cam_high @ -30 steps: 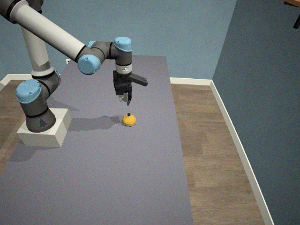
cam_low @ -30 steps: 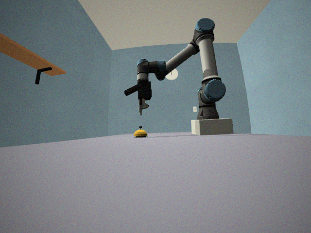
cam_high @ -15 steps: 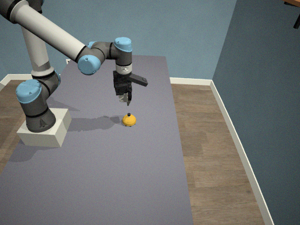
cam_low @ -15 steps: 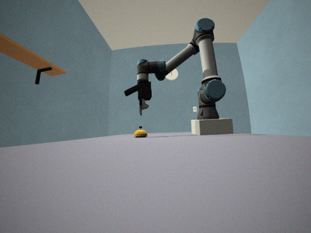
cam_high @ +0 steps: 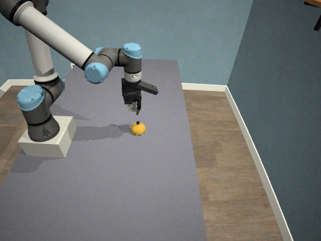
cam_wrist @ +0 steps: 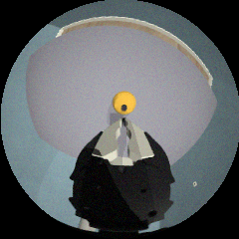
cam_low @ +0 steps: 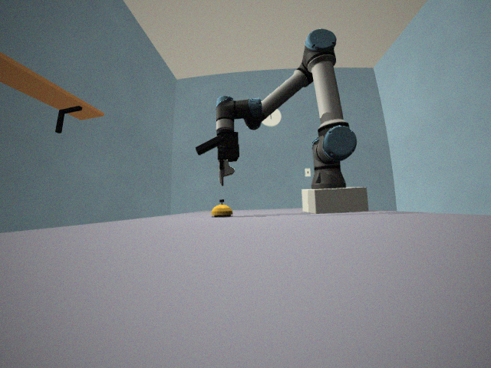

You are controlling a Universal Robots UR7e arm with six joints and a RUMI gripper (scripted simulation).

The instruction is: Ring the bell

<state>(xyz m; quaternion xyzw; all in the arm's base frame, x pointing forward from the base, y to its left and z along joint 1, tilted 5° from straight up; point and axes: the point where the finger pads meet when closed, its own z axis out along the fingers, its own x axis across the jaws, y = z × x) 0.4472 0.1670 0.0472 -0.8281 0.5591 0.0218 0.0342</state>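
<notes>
A yellow dome bell with a small black button on top stands on the grey-purple table. It also shows in the exterior view and in the wrist view. My gripper hangs straight above the button with its fingers pointing down, a short gap of air between the tips and the button. In the exterior view the gripper tips stand clearly above the button. The fingers are shut and hold nothing. The button stands up, not pressed.
The arm's base sits on a white block at the table's left side. The table's right edge drops to a wooden floor. A wooden shelf hangs on the wall, far from the bell.
</notes>
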